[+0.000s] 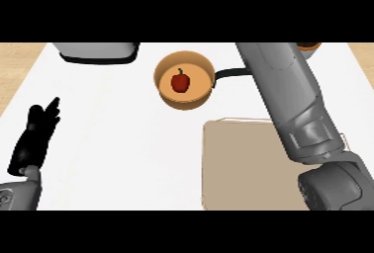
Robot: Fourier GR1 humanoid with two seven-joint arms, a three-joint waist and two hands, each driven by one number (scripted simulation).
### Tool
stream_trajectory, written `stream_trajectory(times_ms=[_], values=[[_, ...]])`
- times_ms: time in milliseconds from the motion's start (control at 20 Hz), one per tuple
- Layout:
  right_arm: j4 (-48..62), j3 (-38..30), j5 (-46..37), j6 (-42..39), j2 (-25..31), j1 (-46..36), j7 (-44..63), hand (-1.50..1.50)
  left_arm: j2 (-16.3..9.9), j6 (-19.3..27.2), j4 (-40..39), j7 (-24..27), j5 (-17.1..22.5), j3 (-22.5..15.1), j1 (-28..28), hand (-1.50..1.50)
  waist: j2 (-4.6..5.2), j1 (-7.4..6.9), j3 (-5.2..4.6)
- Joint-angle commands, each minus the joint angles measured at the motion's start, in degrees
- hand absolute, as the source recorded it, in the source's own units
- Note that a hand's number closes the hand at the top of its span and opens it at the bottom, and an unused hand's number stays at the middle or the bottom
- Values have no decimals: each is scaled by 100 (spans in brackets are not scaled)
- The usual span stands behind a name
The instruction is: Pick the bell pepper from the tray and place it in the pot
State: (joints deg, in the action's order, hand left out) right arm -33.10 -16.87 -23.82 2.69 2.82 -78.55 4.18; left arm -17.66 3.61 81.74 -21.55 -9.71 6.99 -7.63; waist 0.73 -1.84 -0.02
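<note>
Pepper (180, 81): red, with a dark stem at its top, lying inside the pot (184, 79), near the middle of the floor and clear of the wall. No hand is touching it. Placement appears complete.

Handling, as judged: light, stiff-skinned, smooth and somewhat slippery; rounded, so liable to roll on a flat base. Not fragile, though the stem is a poor hold. Best taken across the body, fingers on one side and thumb on the other.

Pot: orange-tan, round, open at the top, with a dark handle (232, 74) running off to the right. It holds the pepper and nothing else visible.

Tray (241, 163): tan, rectangular, below and right of the pot; the part in view carries nothing, and the right forearm (292, 94) crosses over its right side.

Right hand: out of view past the top edge; its state cannot be told.

Left hand (33, 143): at the left edge over the surface (110, 148), fingers straight and up, resting, holding nothing.

A grey object (99, 52) stands at top left.
</note>
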Motion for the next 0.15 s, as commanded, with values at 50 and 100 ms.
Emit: stream_trajectory(times_ms=[50,100], values=[[24,-483,314,502,324,169,-313,-150,-39,-64,361,-221,-15,-17,282,0,-49,30,6],[295,-688,454,97,836,177,-502,-150,42,50,144,-39,-45,-2,68,0,3,14,4]])
